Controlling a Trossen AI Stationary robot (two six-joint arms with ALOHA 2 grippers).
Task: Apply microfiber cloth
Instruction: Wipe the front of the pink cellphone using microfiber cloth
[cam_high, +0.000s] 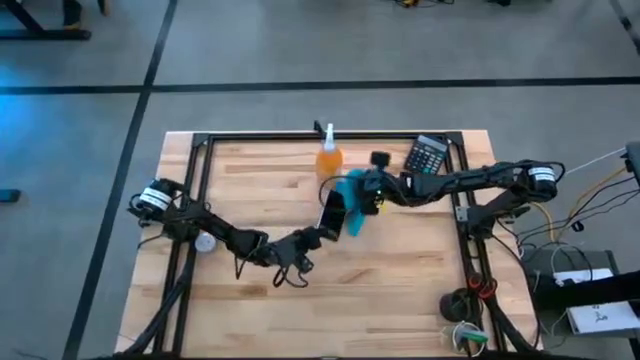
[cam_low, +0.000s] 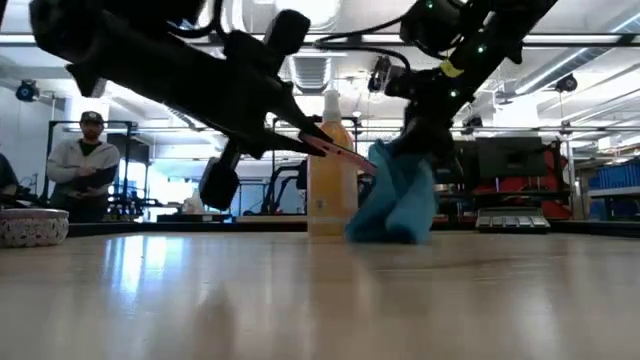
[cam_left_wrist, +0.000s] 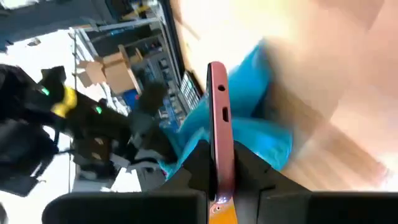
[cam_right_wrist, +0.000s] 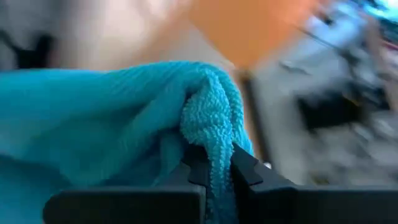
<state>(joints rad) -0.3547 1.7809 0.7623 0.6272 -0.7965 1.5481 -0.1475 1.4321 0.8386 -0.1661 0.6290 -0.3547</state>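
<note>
1 microfiber cloth (cam_right_wrist: 124, 118) is pinched by the right hand (cam_right_wrist: 214, 171); 1 phone (cam_left_wrist: 219, 124) is clamped edgewise by the left hand (cam_left_wrist: 217, 186); 1 spray bottle (cam_high: 329, 156) is stood on the counter (cam_high: 400, 280).

spray bottle (cam_right_wrist: 249, 25) blurred, phone (cam_high: 331, 214) part-hidden

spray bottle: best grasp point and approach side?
Take the orange spray bottle at its straight body below the white nozzle, probably from the table's far side: it stands upright, and the microfiber cloth, phone and both grippers crowd its near side.
</note>
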